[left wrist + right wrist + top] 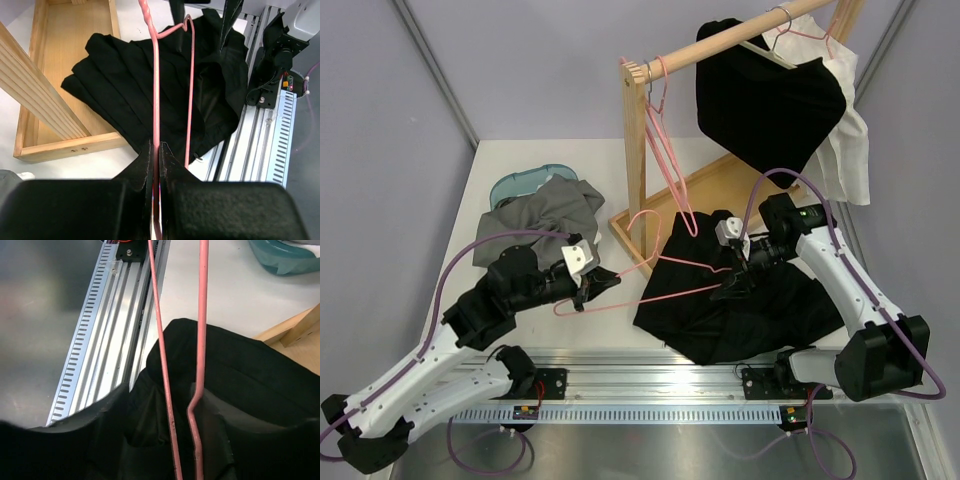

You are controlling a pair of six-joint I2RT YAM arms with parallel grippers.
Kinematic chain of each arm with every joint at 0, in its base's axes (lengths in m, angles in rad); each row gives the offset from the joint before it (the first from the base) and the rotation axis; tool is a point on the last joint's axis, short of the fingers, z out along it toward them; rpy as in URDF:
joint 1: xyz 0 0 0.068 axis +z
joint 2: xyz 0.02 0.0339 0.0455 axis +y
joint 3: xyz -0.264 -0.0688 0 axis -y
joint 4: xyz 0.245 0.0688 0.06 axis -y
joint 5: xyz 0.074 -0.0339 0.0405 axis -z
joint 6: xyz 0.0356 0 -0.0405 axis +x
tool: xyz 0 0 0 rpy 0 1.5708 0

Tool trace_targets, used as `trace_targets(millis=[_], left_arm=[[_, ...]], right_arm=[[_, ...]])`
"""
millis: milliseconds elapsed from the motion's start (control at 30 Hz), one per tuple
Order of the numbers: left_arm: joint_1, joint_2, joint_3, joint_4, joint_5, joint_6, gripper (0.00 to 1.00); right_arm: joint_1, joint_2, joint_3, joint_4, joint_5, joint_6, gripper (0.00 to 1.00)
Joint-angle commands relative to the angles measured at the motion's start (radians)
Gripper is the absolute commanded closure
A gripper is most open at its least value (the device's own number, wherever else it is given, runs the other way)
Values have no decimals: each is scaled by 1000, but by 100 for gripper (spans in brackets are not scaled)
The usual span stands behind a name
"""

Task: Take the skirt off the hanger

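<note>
We record:

- **Skirt**: black and crumpled. It lies on the table toward 4 o'clock in the overhead view, its far edge against the wooden tray.
- **Hanger**: pink wire. It lies across the skirt's 10 o'clock side and reaches off the cloth toward 8 o'clock. We cannot tell whether the cloth is caught on it.
- **Left gripper**: fully closed, pinching one hanger wire at that 8 o'clock end.
- **Right gripper**: jaws apart, straddling the hanger's other end above the skirt. We see nothing clamped in it.
- **Grey garment**: heaped at 9 o'clock.
- **Rail**: at 1 o'clock, carrying a black garment.
</note>
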Motion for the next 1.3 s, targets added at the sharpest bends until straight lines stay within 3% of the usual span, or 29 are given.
trace_targets(millis=[0, 33, 100, 133, 267, 400, 467, 500, 533, 600, 633, 733, 967, 1267], left_arm=[[10, -14, -18, 118, 30, -20, 100], [10, -15, -28, 127, 31, -29, 100], [12, -15, -41, 152, 34, -40, 100], [13, -14, -49, 159, 36, -51, 100], [13, -26, -110, 199, 40, -72, 100], [15, -49, -156, 242, 24, -123, 100], [15, -55, -164, 244, 8, -132, 94], [15, -57, -164, 239, -1, -134, 86], [15, -61, -163, 236, -10, -138, 61], [15, -70, -158, 226, -33, -138, 45], [15, -75, -157, 219, -44, -137, 28], [16, -102, -150, 190, -96, -120, 15], [16, -181, -132, 108, -242, -85, 2], [16, -230, -117, 45, -303, -54, 1]], right_arm=[[18, -16, -8, -119, 11, 48, 41], [20, -16, -8, -111, 12, 65, 52], [21, -13, 3, -96, 17, 79, 65], [21, -15, 8, -89, 18, 97, 78], [21, -7, 44, -83, 41, 127, 100], [21, -1, 60, -106, 92, 136, 100], [20, 5, 61, -131, 121, 145, 100], [21, 5, 58, -135, 152, 154, 100], [20, 5, 55, -148, 167, 159, 100], [12, 2, 29, -155, 190, 168, 100], [6, 1, 20, -164, 190, 167, 100], [-37, 7, -18, -206, 187, 147, 100], [-285, 86, 32, -298, 227, 105, 100], [-428, 154, 90, -301, 330, 110, 100]])
